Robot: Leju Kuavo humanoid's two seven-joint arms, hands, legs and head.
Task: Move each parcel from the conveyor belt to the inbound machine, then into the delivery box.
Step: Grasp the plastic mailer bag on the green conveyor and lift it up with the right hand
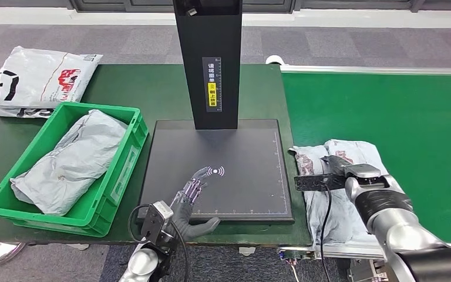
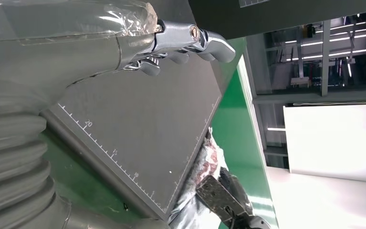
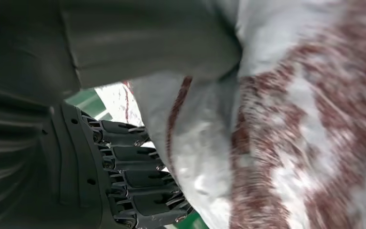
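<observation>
Grey-white parcel (image 1: 335,182) with dark red print, crumpled poly bag, lies flat at near left edge of green conveyor belt (image 1: 399,123), just beside black inbound machine (image 1: 217,170) plate (upright post at its back). Green delivery box (image 1: 123,170) left of machine holds 1 plain grey parcel (image 1: 73,161).

The scanner's black post (image 1: 208,61) is rising from the platform's (image 1: 235,194) far edge, blocking passage there; the left hand (image 1: 192,200) is hovering over the platform's near-left corner.
</observation>
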